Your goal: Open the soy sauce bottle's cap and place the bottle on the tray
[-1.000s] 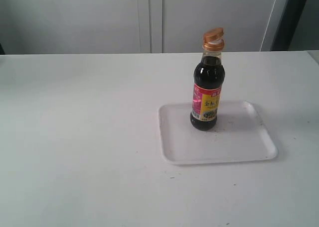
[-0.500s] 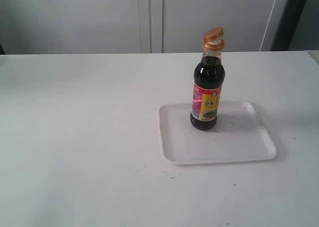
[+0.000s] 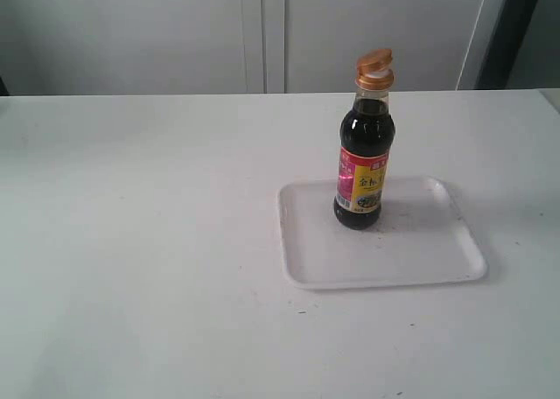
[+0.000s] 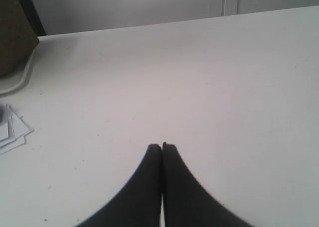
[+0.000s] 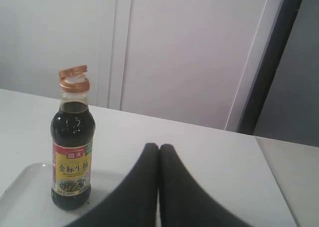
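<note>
The soy sauce bottle (image 3: 364, 163) stands upright on the white tray (image 3: 411, 250), toward its back left part. Its copper-orange cap (image 3: 374, 69) is flipped up, showing white under the lid. The right wrist view shows the same bottle (image 5: 73, 162), its raised cap (image 5: 74, 78) and a corner of the tray (image 5: 20, 197). My right gripper (image 5: 159, 146) is shut and empty, well away from the bottle. My left gripper (image 4: 162, 146) is shut with nothing in it, over bare white table. Neither gripper appears in the exterior view.
The white table (image 3: 140, 241) stretches wide to the left of the tray. A few paper sheets (image 4: 10, 130) and a brown object on a pale base (image 4: 15, 33) sit at one edge of the left wrist view. A grey wall (image 3: 262, 31) runs behind the table.
</note>
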`<state>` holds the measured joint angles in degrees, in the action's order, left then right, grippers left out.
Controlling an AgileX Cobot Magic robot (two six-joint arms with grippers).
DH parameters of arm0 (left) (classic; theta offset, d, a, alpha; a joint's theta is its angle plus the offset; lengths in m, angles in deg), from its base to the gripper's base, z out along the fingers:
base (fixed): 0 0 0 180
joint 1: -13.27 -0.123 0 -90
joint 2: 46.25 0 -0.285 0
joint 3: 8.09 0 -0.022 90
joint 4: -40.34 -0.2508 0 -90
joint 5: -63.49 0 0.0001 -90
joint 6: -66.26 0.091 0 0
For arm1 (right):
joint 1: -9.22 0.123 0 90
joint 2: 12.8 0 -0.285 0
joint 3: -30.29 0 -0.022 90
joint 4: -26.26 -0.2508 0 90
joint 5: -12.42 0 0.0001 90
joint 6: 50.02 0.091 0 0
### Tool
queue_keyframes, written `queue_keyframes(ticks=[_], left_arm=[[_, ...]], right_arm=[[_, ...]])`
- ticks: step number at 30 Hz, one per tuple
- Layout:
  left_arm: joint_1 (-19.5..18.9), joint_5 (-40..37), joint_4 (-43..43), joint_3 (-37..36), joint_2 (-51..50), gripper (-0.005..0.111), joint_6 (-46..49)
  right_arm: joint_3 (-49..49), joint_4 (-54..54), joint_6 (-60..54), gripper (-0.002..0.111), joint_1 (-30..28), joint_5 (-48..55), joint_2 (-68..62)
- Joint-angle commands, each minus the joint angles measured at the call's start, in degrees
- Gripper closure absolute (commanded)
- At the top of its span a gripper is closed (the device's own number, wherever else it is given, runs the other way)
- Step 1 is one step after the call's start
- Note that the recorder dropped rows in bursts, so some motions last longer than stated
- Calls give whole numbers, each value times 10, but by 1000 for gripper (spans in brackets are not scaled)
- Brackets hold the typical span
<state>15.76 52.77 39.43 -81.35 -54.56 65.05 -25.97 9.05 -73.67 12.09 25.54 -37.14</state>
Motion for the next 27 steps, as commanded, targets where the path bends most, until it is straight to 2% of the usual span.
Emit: queue_keyframes(ticks=[1,5,27], left_arm=[[-12,-7,9,-21,5,107,-2],[-12,-9,9,-39,5,107,-2],[-12,-12,9,-40,5,107,0]], right_arm=[[-3,-2,-1,108,1,-4,4],[-3,-2,-1,108,1,-4,4],[-3,-2,-1,108,1,-4,4]])
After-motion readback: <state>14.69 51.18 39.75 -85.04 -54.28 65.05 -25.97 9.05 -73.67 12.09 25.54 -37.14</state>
